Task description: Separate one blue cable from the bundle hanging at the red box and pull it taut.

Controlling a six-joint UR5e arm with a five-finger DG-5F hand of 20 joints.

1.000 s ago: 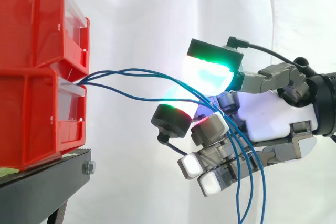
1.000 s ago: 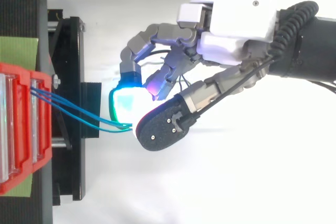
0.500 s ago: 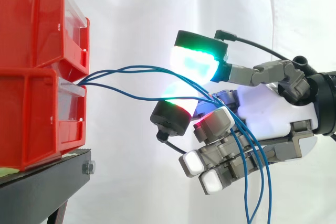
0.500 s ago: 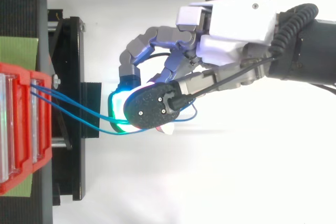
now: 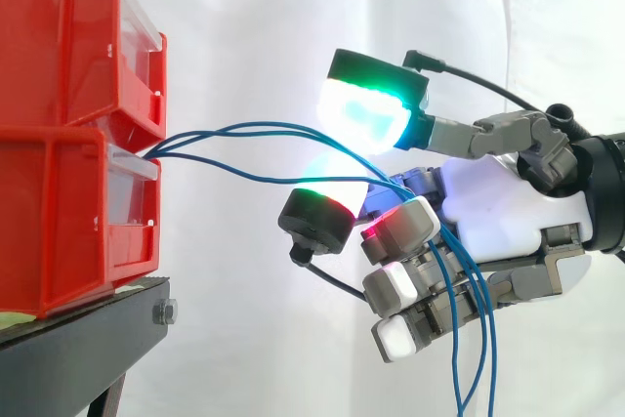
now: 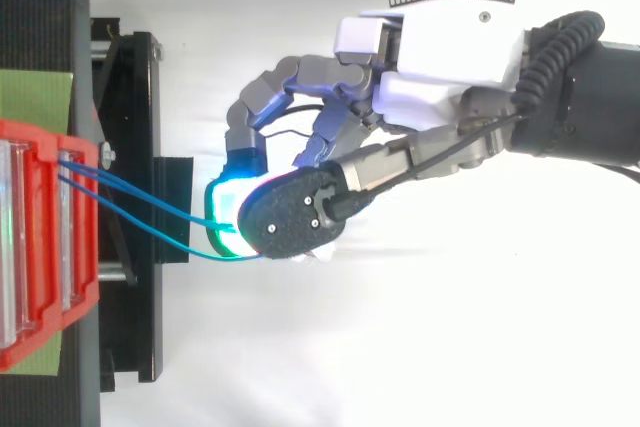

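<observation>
Blue cables (image 5: 256,126) are led from the red box (image 5: 59,202) to the hand (image 5: 508,212), passed between its curled fingers and left hanging below. Since a moment ago, the green-glowing pad (image 5: 366,114) has been brought forward over them and the lower fingers curled tighter. No strand is judged separated or taut yet.

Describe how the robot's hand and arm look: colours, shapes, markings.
The hand has a white shell. Its fingers are blocky grey segments ending in thick pads that glow green, red and white, two with black backs. A toothed edge lines the shell in the top view. The arm behind is black.
</observation>
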